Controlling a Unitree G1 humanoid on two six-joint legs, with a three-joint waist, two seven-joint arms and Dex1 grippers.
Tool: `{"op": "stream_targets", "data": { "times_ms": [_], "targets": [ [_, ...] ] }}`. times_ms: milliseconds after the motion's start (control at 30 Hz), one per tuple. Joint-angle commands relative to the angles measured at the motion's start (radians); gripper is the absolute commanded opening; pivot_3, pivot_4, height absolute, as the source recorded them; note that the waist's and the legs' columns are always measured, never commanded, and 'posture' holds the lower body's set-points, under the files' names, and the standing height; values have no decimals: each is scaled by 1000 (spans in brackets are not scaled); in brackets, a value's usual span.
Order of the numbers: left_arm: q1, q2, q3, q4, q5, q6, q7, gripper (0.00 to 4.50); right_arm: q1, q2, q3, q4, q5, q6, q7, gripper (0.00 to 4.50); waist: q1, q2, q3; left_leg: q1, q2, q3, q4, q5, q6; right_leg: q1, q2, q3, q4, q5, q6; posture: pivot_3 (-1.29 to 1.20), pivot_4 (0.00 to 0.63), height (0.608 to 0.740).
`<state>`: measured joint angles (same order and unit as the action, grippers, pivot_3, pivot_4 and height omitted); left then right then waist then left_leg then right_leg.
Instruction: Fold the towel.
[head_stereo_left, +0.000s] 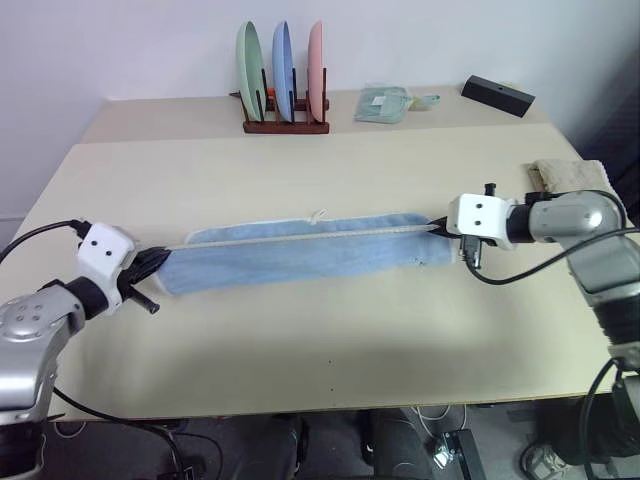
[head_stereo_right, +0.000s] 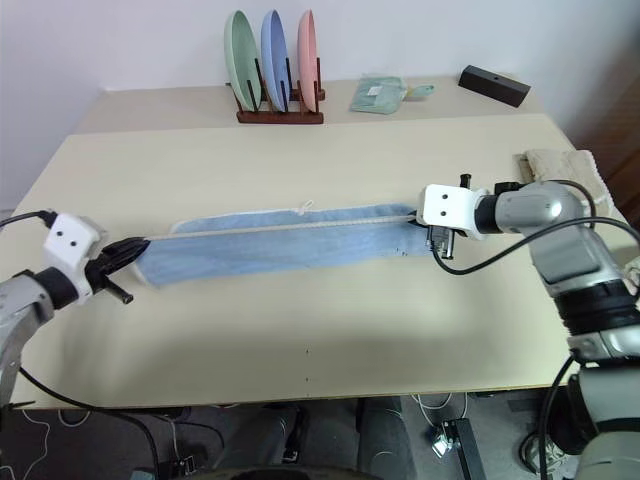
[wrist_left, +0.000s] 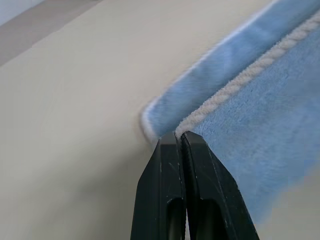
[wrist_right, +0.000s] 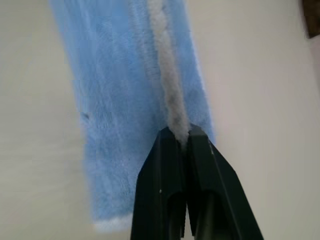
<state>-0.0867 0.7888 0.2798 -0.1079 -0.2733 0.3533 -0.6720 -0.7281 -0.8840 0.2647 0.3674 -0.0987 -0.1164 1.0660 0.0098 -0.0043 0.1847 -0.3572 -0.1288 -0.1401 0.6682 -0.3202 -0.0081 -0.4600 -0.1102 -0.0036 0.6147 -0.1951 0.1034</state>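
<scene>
Towel (head_stereo_left: 300, 255) lies mid-table as a long blue strip, stretched between both arms; it looks folded once lengthwise, pale hem running along its top. From the head views: left gripper (head_stereo_left: 152, 262) pinches one end, right gripper (head_stereo_right: 418, 218) the other. Left wrist view: fingers (wrist_left: 167, 190) clamped together on the hem corner. Right wrist view: fingers (wrist_right: 165, 185) clamped on the hem too. Judgement: first fold looks done or nearly laid; crosswise folds remain.
</scene>
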Motion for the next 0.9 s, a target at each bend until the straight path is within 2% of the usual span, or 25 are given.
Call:
{"op": "stream_targets", "data": {
  "times_ms": [33,233,433,500,567,700,767,900],
  "targets": [
    [-77,-1,-27,130,68,-51,39,0,-102,33,8,181,-82,-84,-63,50,-1,0,0,0,0,0,0,0,0,0,0,0,0,0,0,0,150,726],
    [-160,-20,-85,261,108,-120,40,0,-198,103,38,376,-139,-183,-102,50,-8,0,0,0,0,0,-1,0,0,-1,2,0,0,0,0,0,150,726],
    [-190,-48,-91,318,102,-131,45,0,-240,145,31,468,-168,-225,-157,50,-23,0,0,0,1,0,-1,0,0,-1,3,1,0,0,0,0,150,726],
    [-190,-54,-81,322,90,-112,46,606,-249,149,26,483,-171,-223,-164,622,-25,0,0,0,1,0,-1,0,0,-2,3,1,1,0,0,0,150,726],
    [-175,-53,-74,313,86,-106,48,1377,-252,143,24,487,-180,-231,-182,1396,-26,0,0,0,1,0,-1,0,0,-2,4,1,1,0,0,0,150,726],
    [-144,-55,-48,314,143,-137,153,3440,-243,105,13,468,-224,-255,-272,3383,-26,0,0,0,1,1,-1,0,0,-2,4,2,1,0,0,0,150,726],
    [-142,-65,-31,319,164,-153,221,4459,-231,90,1,454,-232,-254,-308,3401,-24,0,0,0,1,1,-1,0,0,-2,4,2,1,0,0,0,150,726],
    [-141,-113,33,272,117,-161,278,4486,-181,69,-53,382,-196,-220,-340,3401,-22,0,0,0,1,1,-1,0,0,-2,4,2,1,1,0,0,150,726]
  ]
}}
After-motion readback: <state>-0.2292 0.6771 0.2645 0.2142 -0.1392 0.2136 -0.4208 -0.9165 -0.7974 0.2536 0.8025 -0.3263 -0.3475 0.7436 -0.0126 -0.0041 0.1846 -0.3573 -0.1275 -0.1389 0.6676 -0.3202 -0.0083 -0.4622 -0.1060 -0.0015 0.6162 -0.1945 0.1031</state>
